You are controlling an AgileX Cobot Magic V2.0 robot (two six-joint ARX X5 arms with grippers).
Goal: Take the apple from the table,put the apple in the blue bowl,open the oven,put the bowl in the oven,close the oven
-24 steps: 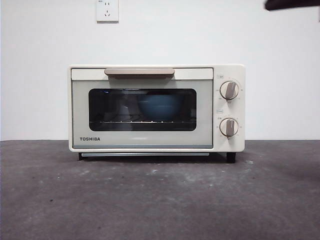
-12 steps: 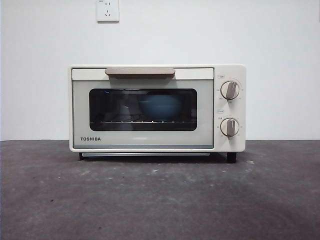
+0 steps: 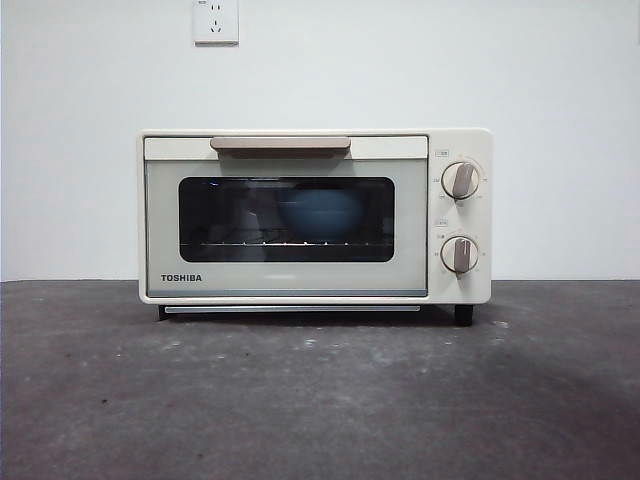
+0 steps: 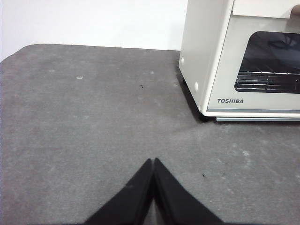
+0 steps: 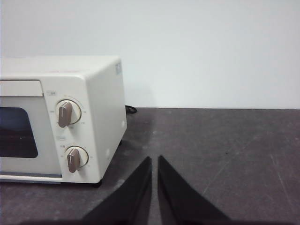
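The cream-white oven (image 3: 300, 215) stands on the dark grey table (image 3: 320, 400) with its door closed. Behind the dark glass window the blue bowl (image 3: 320, 213) rests on the rack. The apple is hidden from view. In the front view neither arm shows. My left gripper (image 4: 153, 161) is shut with nothing in it, low over the table in front of the oven's (image 4: 220, 70) TOSHIBA-label corner. Off the oven's (image 5: 98, 117) knob side, my right gripper (image 5: 154, 159) is shut and holds nothing.
The beige bar handle (image 3: 280, 146) runs along the top of the door. Two grey knobs (image 3: 460, 181) sit on the oven's right panel. A wall socket (image 3: 215, 20) is on the white wall behind. A black cable (image 5: 131, 109) lies behind the oven.
The black arm tip at the top right corner of the front view has gone out of the picture. The oven and the bowl have not moved.
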